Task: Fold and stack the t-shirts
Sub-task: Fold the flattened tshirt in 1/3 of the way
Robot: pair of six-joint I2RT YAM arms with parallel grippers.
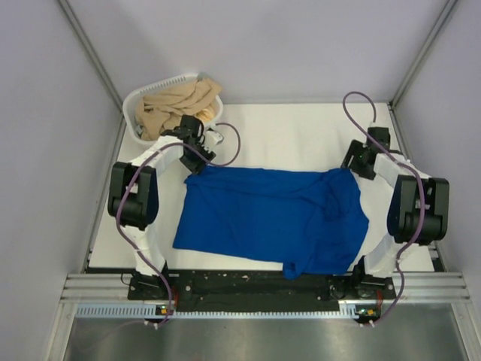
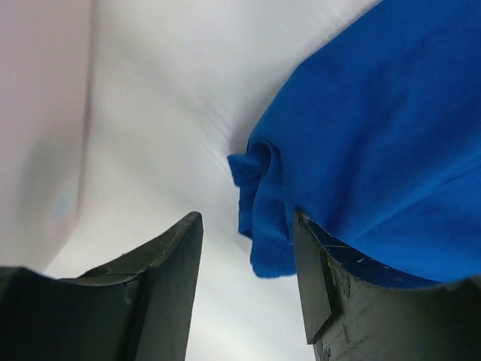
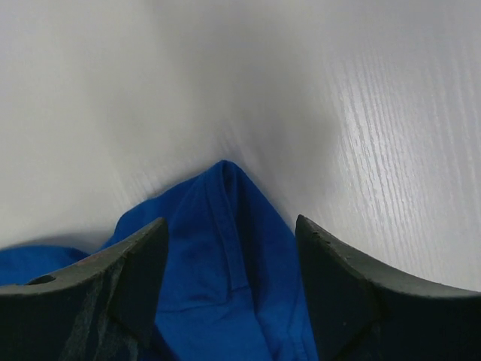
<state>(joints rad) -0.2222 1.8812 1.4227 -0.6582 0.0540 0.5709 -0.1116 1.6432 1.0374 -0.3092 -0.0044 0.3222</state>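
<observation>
The blue t-shirt (image 1: 270, 218) is being laid out flat on the desk (image 1: 301, 131) for folding. Its far corners are being straddled by the left hand (image 2: 248, 226) and right hand (image 3: 231, 226), both part-open and gripping nothing. A firm pinch is probably being called for next.

Bright, even light; wrist views soft, perhaps slightly out of focus.
</observation>
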